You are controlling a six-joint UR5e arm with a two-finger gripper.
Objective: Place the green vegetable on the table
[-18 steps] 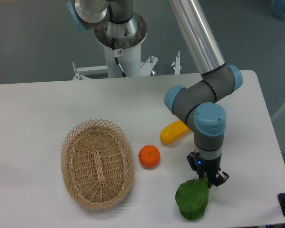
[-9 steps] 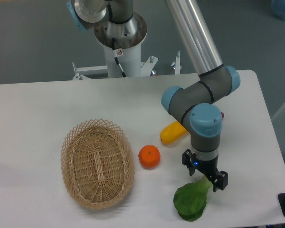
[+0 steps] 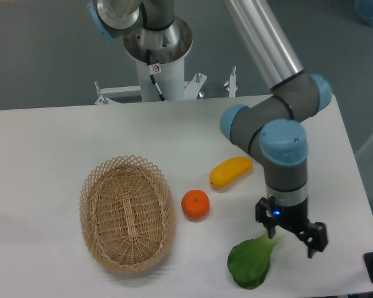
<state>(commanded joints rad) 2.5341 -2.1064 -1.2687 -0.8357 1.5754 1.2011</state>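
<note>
Release status: my pincer (image 3: 292, 234) stands spread wide and holds nothing, its fingers splayed to either side above the worktop (image 3: 50, 143). The green vegetable (image 3: 251, 264) lies flat on the worktop near the front edge, leaves toward the front, pale stem pointing up toward my pincer. One finger shows close to the stem tip in the picture; whether it touches cannot be told from this view.

Procedure for the step in hand, as I judge it:
1. Keep the fingers spread, so nothing closes on the stem.
2. Lift further up; the fingers are already above the leaves.
3. Route away from the orange (image 3: 195, 205) and the yellow fruit (image 3: 230, 172), both near on the basket (image 3: 128, 213) side.

Placement itself appears complete.
</note>
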